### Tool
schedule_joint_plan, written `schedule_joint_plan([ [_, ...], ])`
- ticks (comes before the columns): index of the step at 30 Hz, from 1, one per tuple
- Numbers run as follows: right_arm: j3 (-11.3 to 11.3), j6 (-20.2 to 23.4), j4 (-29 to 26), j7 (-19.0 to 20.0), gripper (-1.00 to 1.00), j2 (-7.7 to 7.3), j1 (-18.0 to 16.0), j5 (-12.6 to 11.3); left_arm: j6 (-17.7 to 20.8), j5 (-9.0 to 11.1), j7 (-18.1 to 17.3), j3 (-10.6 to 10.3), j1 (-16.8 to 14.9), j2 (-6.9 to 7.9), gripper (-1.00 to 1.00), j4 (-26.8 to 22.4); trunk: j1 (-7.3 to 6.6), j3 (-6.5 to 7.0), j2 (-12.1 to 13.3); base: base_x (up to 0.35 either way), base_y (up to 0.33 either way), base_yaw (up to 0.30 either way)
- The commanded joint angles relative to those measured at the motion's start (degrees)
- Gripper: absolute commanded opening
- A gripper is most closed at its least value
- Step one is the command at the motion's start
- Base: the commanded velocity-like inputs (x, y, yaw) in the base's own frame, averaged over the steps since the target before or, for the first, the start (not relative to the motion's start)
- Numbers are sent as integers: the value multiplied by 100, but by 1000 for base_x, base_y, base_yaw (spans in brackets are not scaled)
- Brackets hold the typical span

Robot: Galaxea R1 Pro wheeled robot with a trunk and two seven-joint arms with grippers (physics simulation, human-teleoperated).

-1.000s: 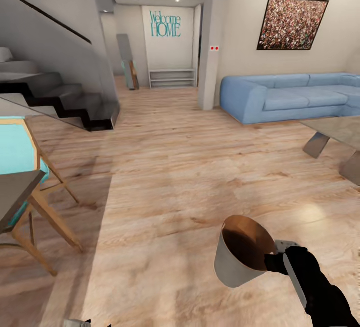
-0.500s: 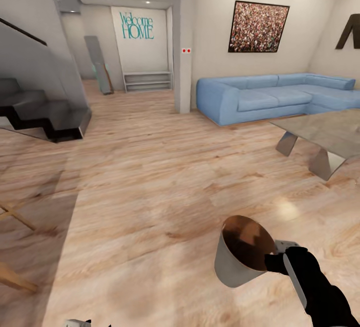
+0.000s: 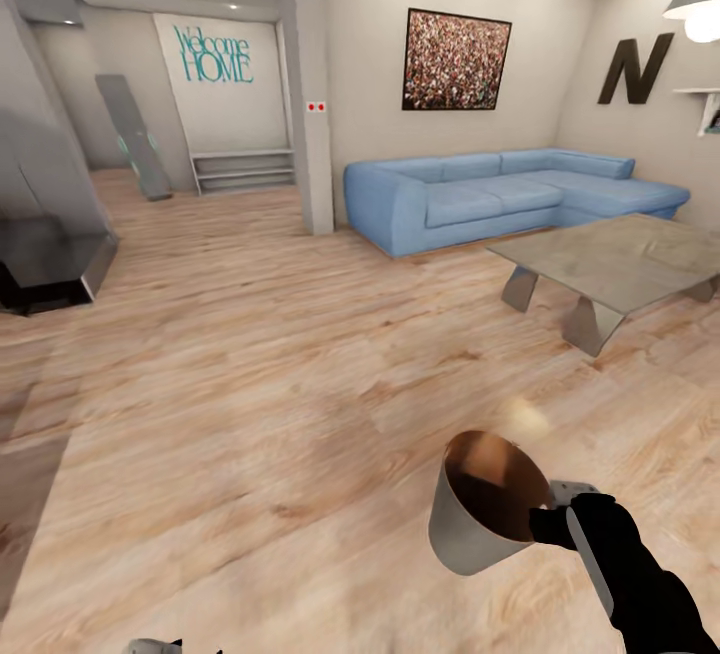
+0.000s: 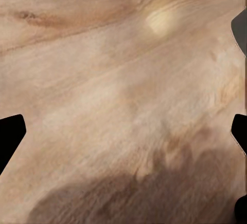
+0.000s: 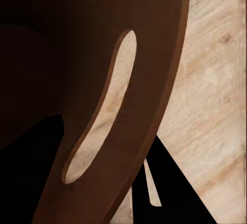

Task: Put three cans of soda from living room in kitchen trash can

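Pale wood floor (image 3: 250, 384) spreads under the robot. Its right gripper (image 3: 548, 519) is clamped on the rim of the tash can (image 3: 478, 509), held tilted above the boards, brown inside showing. The left gripper (image 4: 123, 126) hangs over bare floor with its fingers (image 4: 9, 131) spread apart. Beyond the can stands a glass coffee table (image 3: 610, 264), and behind that a blue sofa (image 3: 500, 194).

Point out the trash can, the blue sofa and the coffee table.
trash can (image 3: 458, 534): head view, on its pale grey outer wall.
blue sofa (image 3: 480, 199): head view, on a seat cushion.
coffee table (image 3: 610, 259): head view, on its bare glass top.
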Motion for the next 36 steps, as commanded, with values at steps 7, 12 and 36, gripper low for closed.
schedule_joint_plan([
  [7, 0, -6, -1, 42, -100, 0, -2, -87, 0, 0, 0, 0, 0, 0, 100, 0, 0, 34, 0, 285, -234, -245],
  [12, 0, -6, -1, 42, -100, 0, -2, -87, 0, -2, 0, 0, 0, 0, 100, 0, 0, 56, 0, 285, -234, -273],
  [36, 8, -4, 16, 42, -100, 0, -2, -78, 0, -2, 0, 0, 0, 0, 100, 4, 0, 83, 0, 285, -234, -262],
])
